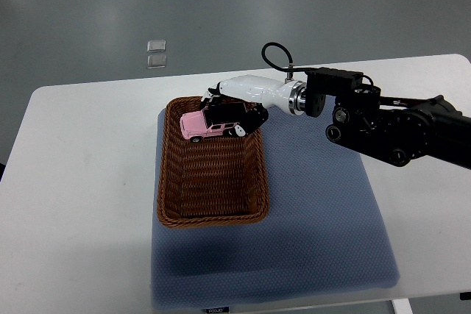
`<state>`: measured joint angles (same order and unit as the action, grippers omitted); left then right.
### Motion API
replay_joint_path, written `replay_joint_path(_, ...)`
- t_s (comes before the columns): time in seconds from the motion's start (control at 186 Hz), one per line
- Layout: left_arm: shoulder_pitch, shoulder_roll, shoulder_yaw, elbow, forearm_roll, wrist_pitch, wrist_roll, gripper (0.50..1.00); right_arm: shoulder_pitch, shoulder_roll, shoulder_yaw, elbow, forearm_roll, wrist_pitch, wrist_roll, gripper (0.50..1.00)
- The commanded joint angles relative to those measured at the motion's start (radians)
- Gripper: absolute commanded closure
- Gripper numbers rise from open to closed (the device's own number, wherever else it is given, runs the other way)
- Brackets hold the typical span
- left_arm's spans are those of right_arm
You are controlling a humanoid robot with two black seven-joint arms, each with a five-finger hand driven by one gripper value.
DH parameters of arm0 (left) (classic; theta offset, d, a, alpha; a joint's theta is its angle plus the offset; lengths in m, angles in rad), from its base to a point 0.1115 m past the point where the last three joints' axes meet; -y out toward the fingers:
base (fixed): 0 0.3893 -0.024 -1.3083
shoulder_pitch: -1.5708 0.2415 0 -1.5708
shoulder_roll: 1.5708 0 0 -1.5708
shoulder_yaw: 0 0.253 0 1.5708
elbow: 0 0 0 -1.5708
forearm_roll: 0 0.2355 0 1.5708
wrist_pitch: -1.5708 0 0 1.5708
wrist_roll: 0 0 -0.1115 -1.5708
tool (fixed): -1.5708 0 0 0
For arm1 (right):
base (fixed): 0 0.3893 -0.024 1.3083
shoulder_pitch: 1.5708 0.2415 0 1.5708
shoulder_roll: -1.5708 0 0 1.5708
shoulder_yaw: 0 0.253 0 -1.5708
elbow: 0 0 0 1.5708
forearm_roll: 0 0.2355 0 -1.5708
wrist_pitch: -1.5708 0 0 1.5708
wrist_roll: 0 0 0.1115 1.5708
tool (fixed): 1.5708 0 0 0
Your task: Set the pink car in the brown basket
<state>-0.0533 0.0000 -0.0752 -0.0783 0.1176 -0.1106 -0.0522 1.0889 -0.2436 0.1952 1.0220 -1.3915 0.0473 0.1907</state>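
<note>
Grey floor is surrounding a white table (pixel 81 182), which is carrying a blue mat (pixel 324 218); on the mat's left part the brown basket (pixel 212 215) is sitting. We are seeing the pink car (pixel 199 126) over the basket's far end, inside the rim line, roughly level and pointing left. We cannot tell whether its wheels are touching the weave or hanging just above it. Our right hand (pixel 235 108) is reaching in from the right, fingers closed over the car's roof and right end, so the grip is on. We are judging that this top grasp is leaving the underside free for setting down. Nearer basket floor is lying bare. We are reading the task as nearly done: release is remaining. Two small clear squares (pixel 156 53) are lying on the floor beyond the table. We are not seeing the left arm.
</note>
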Motion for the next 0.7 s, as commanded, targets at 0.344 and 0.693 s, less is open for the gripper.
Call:
replay_joint_path(0.344,0.000,0.000,0.000,0.000,-0.001,0.000,0.000,0.500,-0.012,-0.025,0.044,-0.008,0.019,-0.038,0.000,0.640)
replay_joint_path(0.693,0.000,0.000,0.002,0.000,0.000,0.000,0.000,0.500,-0.159,-0.059,0.379,-0.160,0.420,-0.058,-0.020,0.640)
